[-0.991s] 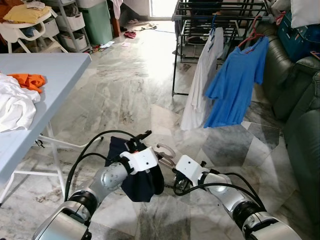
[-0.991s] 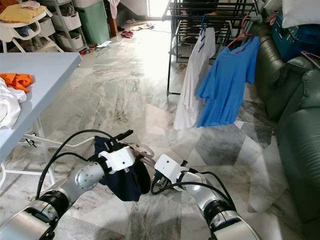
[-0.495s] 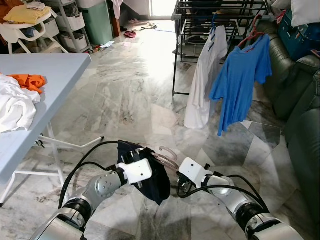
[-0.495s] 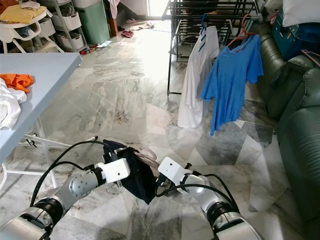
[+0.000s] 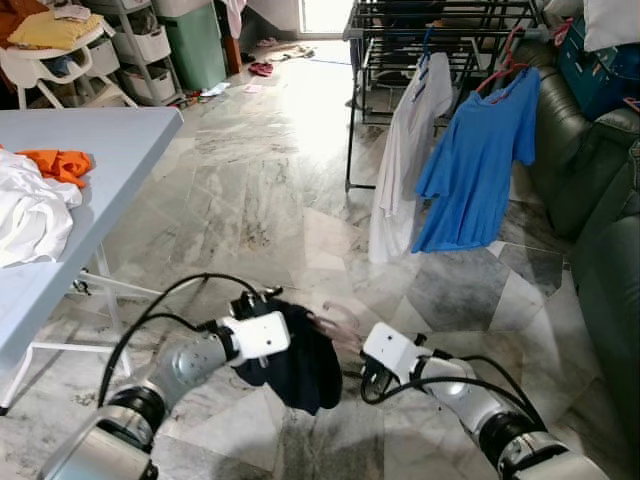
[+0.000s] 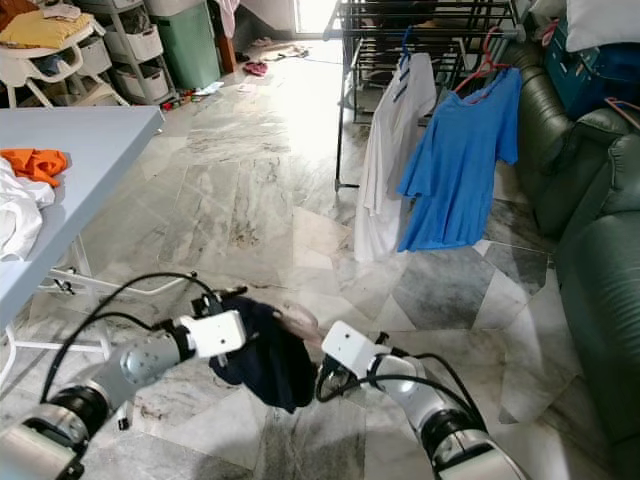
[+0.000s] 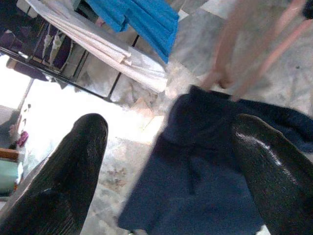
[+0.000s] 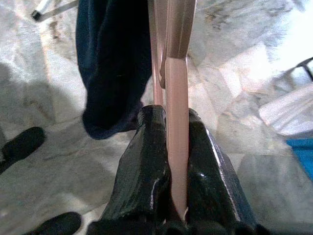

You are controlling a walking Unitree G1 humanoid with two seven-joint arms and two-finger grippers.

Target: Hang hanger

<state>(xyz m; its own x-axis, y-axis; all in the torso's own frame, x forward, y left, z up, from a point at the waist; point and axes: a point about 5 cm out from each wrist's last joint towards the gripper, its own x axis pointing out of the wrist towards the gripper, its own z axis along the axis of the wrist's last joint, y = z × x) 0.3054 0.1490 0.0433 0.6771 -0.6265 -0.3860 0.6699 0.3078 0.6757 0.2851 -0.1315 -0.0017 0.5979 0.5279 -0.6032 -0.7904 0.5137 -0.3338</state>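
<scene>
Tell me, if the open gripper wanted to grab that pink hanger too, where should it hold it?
Probably the bare pink bar of the hanger above the dark blue garment. The left gripper is open facing it, so it could come straight in. The right gripper already clamps the bar lower down, edge-on between its fingers.

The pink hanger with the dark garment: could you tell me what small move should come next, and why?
Probably walk toward the drying rack. The right tool is shut on the pink hanger, the dark garment hangs from it low over the floor, and the rack stands well across the room.
</scene>
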